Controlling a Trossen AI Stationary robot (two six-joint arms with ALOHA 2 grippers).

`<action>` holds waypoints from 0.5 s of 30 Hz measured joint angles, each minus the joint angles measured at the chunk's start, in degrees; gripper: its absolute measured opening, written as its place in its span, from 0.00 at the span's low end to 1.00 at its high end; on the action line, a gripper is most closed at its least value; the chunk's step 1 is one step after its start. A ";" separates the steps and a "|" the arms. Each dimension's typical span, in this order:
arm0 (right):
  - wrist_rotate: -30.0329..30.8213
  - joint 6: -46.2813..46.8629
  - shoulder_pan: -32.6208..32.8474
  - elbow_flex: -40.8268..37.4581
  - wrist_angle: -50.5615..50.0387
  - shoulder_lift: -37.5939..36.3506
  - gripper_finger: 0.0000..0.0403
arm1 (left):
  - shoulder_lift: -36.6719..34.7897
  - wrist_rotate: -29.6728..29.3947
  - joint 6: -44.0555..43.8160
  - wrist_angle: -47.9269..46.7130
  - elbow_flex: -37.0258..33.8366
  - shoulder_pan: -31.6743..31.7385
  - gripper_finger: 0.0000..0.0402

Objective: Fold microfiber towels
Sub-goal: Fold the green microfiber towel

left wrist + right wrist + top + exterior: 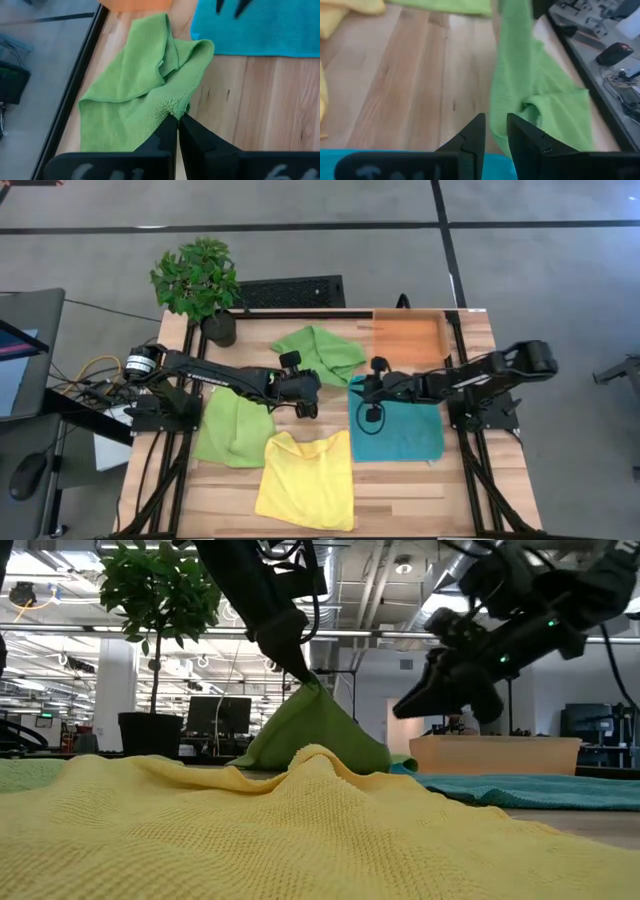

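Tray (pixel 410 340): orange, holds nothing | left pincer (pixel 177 120): pinching green towel (pixel 145 85) | right pincer (pixel 494 125): slightly parted, empty

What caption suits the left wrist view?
Left gripper pinching a corner of the green towel beside the teal towel.

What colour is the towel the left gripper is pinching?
Lime green towel, pinched by the left gripper; clearest in the left wrist view.

Plant (pixel 196 278) in dark pot (pixel 220 329): table's 11 o'clock corner.
Orange tray (pixel 410 338): 1 o'clock corner.
Black grille (pixel 290 291): beyond the 12 o'clock edge.
Wooden table (pixel 400 490).
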 joint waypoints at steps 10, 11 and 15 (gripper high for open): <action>0.15 -3.99 -0.76 9.09 -0.48 11.57 0.26 | 0.00 0.02 -0.61 -0.01 0.00 0.00 0.00; 0.29 -4.49 -1.10 9.68 -0.50 12.26 0.26 | 0.00 0.04 -0.61 -0.01 0.00 0.00 0.00; 2.03 -4.81 -2.07 11.27 -0.89 13.98 0.26 | 0.00 0.57 -0.57 -0.03 0.00 -0.11 0.00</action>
